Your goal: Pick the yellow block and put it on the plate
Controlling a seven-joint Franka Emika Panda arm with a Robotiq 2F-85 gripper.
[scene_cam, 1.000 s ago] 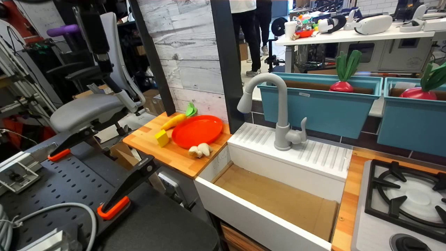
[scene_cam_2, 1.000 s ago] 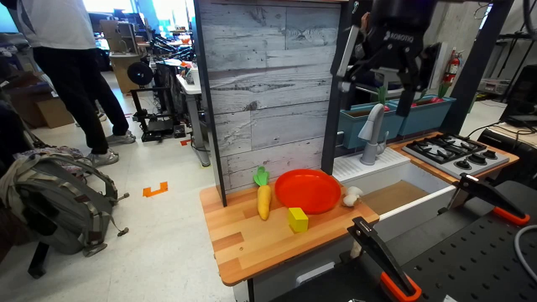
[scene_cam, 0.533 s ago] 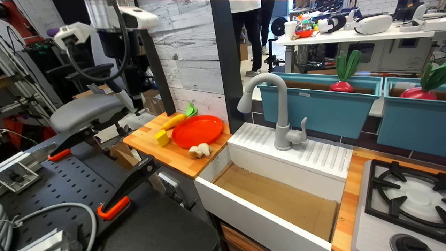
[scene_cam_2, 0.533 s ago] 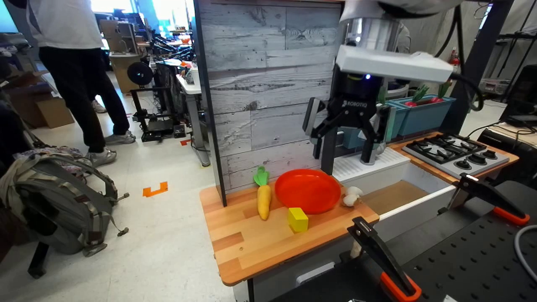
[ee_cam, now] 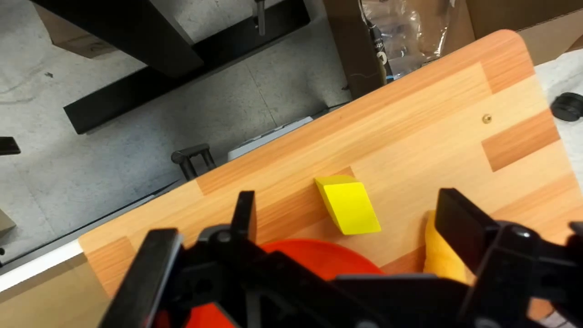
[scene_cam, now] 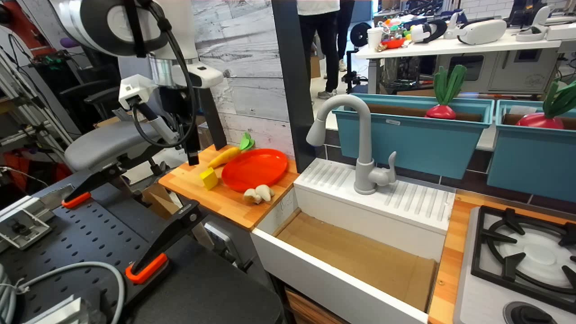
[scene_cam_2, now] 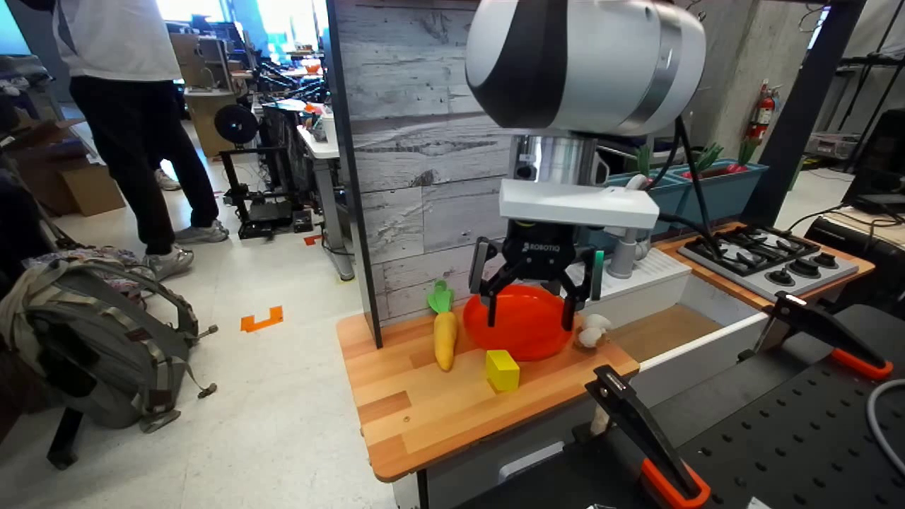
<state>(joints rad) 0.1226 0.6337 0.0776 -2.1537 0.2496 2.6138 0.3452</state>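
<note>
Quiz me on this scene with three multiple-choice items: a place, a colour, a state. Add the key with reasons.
1. Where is the yellow block?
A) In the sink
B) On the stove
C) On the wooden counter

2. What colour is the plate?
A) Red-orange
B) Teal
C) White

3. How is the gripper?
A) Shut on the block
B) Open, holding nothing
C) Shut and empty

1: C, wood surrounds it in the wrist view.
2: A, the colour it shows in both exterior views.
3: B, since its fingers stand apart in an exterior view, clear of the block.
</note>
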